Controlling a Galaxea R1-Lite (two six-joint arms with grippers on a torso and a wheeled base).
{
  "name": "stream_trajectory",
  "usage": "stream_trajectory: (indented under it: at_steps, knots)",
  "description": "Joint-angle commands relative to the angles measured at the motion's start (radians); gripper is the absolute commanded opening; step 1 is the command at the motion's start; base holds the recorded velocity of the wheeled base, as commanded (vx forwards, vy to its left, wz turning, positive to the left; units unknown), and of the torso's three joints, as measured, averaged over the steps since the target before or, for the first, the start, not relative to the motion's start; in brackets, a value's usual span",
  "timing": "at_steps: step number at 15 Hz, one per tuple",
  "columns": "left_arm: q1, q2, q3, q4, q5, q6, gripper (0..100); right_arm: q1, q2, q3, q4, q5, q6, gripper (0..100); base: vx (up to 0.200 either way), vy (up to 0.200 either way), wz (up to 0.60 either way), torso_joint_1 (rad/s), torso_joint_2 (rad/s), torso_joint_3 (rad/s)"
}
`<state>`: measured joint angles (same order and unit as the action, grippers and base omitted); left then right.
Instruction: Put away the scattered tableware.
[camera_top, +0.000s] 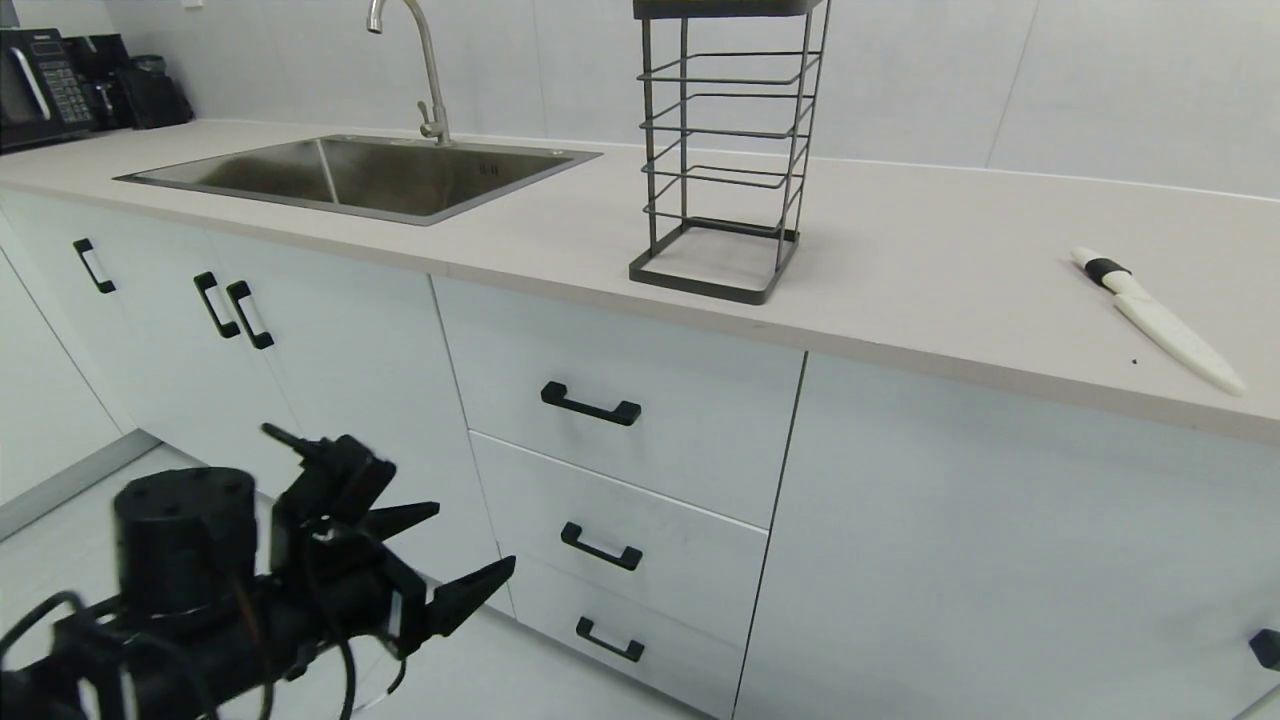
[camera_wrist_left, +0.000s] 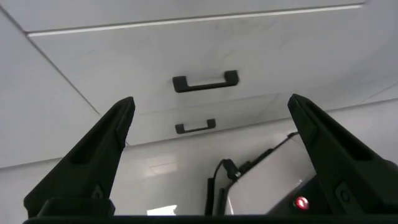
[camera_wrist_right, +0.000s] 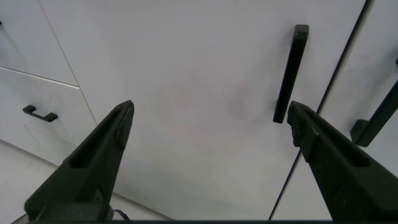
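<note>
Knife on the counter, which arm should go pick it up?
Likely the right: the knife lies at the right end of the counter, while the left gripper hangs low on the left, in front of the drawers.

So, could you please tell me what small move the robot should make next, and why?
Probably raise the right hand toward the knife. The knife lies loose on the countertop at the robot's right, while that hand is open, empty and low, facing a cabinet door. The left hand is also low, by the drawers, farther away.
</note>
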<state>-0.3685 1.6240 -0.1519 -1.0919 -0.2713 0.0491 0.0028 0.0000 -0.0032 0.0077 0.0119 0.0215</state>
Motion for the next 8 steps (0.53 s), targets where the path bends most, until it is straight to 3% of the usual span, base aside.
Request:
stream_trajectory:
  at_steps: [1,2,4,5,6,8]
  knots:
    - [0.088,-0.515,0.152,0.126,0.006,0.006,100,0.0,0.002,0.0,0.0,0.0,0.0,100,0.0,0.0,0.0,0.0,0.0,0.0]
    - [0.14,-0.651,0.152,0.182,0.004,0.024,100,0.0,0.002,0.0,0.0,0.0,0.0,100,0.0,0.0,0.0,0.0,0.0,0.0]
    - [0.258,-0.902,0.152,0.302,0.0,0.115,100,0.0,0.002,0.0,0.0,0.0,0.0,100,0.0,0.0,0.0,0.0,0.0,0.0]
    - [0.289,-0.954,0.149,0.328,0.0,0.136,100,0.0,0.002,0.0,0.0,0.0,0.0,100,0.0,0.0,0.0,0.0,0.0,0.0]
    - [0.358,-1.084,0.152,0.394,-0.002,0.159,100,0.0,0.002,0.0,0.0,0.0,0.0,100,0.0,0.0,0.0,0.0,0.0,0.0]
    - [0.379,-1.211,0.152,0.486,-0.003,0.161,100,0.0,0.002,0.0,0.0,0.0,0.0,100,0.0,0.0,0.0,0.0,0.0,0.0]
